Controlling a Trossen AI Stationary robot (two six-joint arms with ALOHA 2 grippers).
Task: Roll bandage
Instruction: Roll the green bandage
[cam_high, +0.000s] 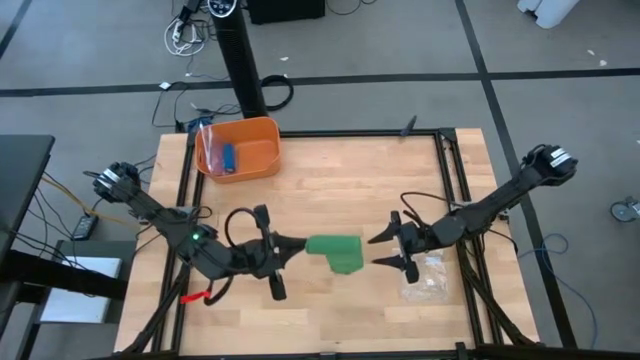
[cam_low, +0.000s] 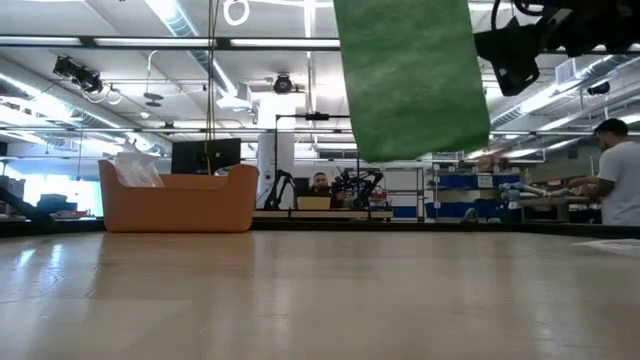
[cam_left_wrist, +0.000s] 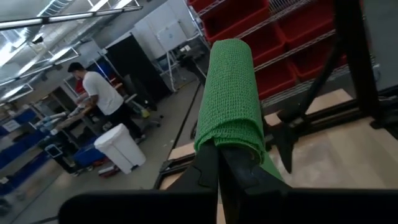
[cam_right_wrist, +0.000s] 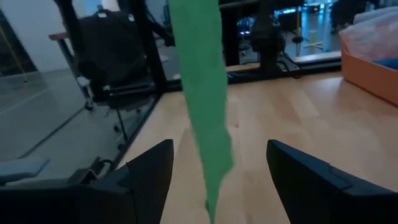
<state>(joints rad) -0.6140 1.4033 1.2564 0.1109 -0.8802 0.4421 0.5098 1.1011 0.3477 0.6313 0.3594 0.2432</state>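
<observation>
The green bandage (cam_high: 337, 252) hangs as a flat strip over the middle of the table. In the low view the bandage (cam_low: 410, 80) ends well above the wood. My left gripper (cam_high: 298, 246) comes from the table's left and is shut on it. My right gripper (cam_high: 378, 250) stands open just to the right of the strip, pointing at it without touching. In the right wrist view the bandage (cam_right_wrist: 202, 93) hangs in front of the gap of my right gripper (cam_right_wrist: 219, 149). My left gripper pinches the bandage between its two fingers (cam_left_wrist: 214, 165) at the end of the rolled-up part (cam_left_wrist: 231, 138) at its top. How many layers it has, I cannot tell. The fingers lie level, coming from the table's left. The strip hangs slack with its lower edge (cam_low: 425, 148) clear of the table.
An orange bin (cam_high: 262, 160) at the far left holds a small blue item (cam_high: 229, 157) and clear plastic. A clear crinkled plastic bag (cam_high: 427, 280) lies under my right arm near the right edge. People stand in the room beyond the table.
</observation>
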